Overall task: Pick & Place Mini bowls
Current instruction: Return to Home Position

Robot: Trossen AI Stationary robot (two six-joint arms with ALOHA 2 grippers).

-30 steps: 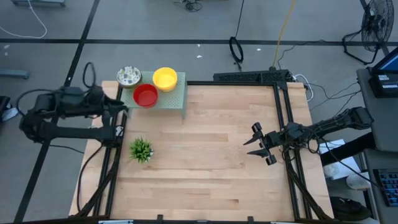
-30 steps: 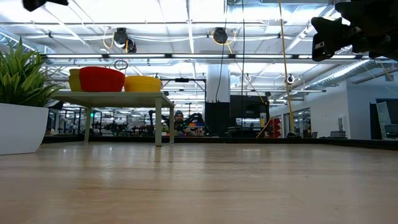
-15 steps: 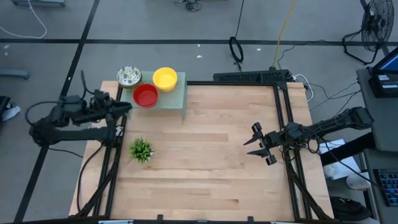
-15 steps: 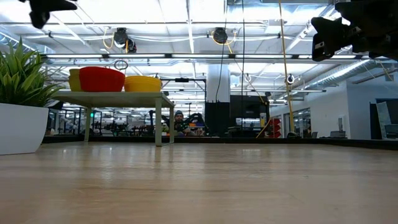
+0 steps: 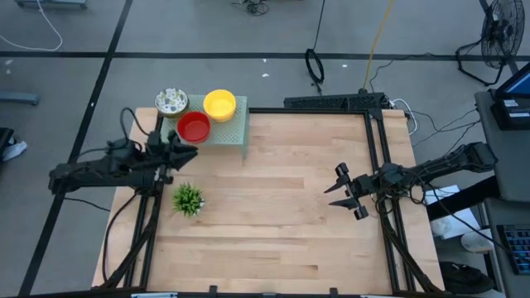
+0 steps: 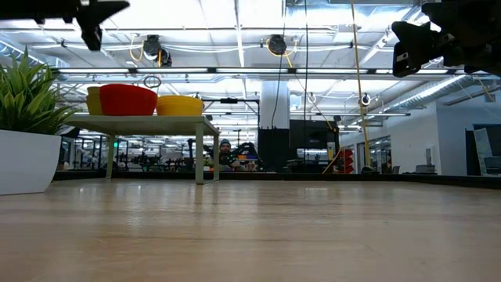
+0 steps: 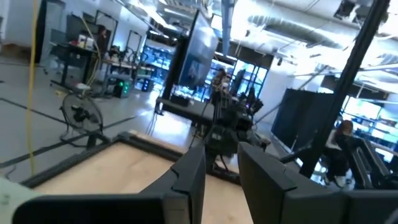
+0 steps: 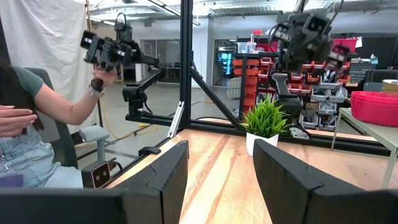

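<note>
Three mini bowls sit on a pale green mesh rack (image 5: pixel 233 130) at the table's far left: a speckled white one (image 5: pixel 171 101), a red one (image 5: pixel 194 127) and a yellow one (image 5: pixel 219 103). In the low view the red bowl (image 6: pixel 127 99) and the yellow bowl (image 6: pixel 181 105) stand on the rack's top (image 6: pixel 156 119). My left gripper (image 5: pixel 189 152) hovers mostly shut just near of the rack's left end, above the table, holding nothing. In its own view its fingers (image 7: pixel 190 179) frame only the room. My right gripper (image 5: pixel 340 189) waits open at the table's right side, in the air.
A small green plant (image 5: pixel 188 199) in a white pot stands near the left edge, just near of my left gripper. The plant also shows in the right wrist view (image 8: pixel 264 119). Bare wood fills the table's middle (image 5: pixel 281 207). A seated person (image 8: pixel 43 118) is beyond the table.
My left arm has swung in from beyond the table's left edge toward the right, bringing its gripper over the table beside the rack's near-left corner. The bowls, the rack and the right arm have stayed put.
</note>
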